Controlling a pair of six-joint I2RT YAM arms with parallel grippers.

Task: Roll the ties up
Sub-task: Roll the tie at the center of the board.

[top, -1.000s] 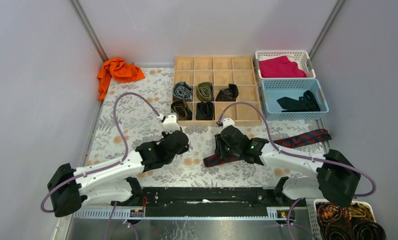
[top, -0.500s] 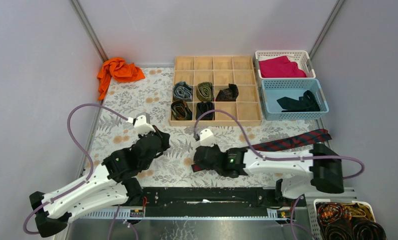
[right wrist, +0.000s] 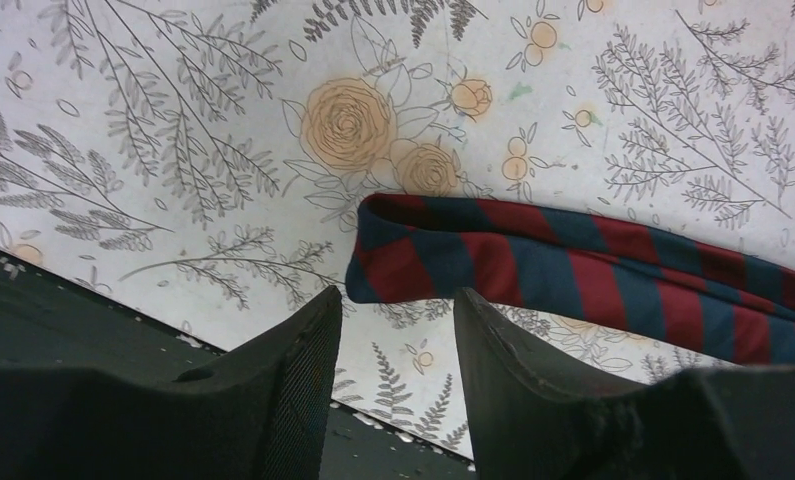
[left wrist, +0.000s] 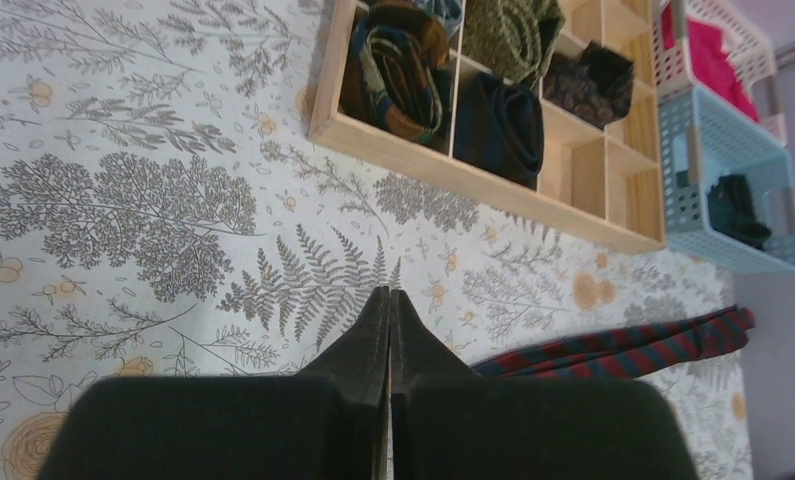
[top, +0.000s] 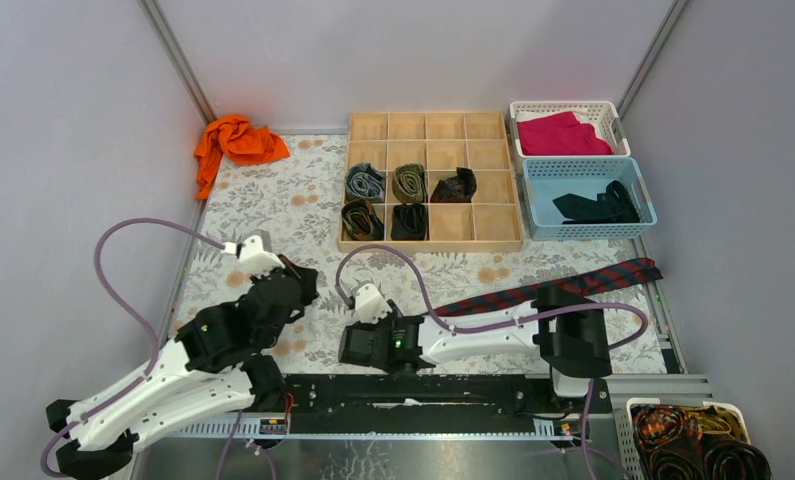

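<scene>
One striped tie (right wrist: 573, 270) is laid mid-frame, its end just beyond the right gripper (right wrist: 398, 300) — jaws parted, empty; the left gripper (left wrist: 389, 300) is clamped closed. A crooked roll is risked if pinched off-centre.

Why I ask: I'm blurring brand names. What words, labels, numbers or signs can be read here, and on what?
No text is legible in any view.
striped tie: stripes only, no label showing.
wooden organiser, white basket, blue basket: no print visible.
small unit on the front rail: any marking is too small to read.
</scene>
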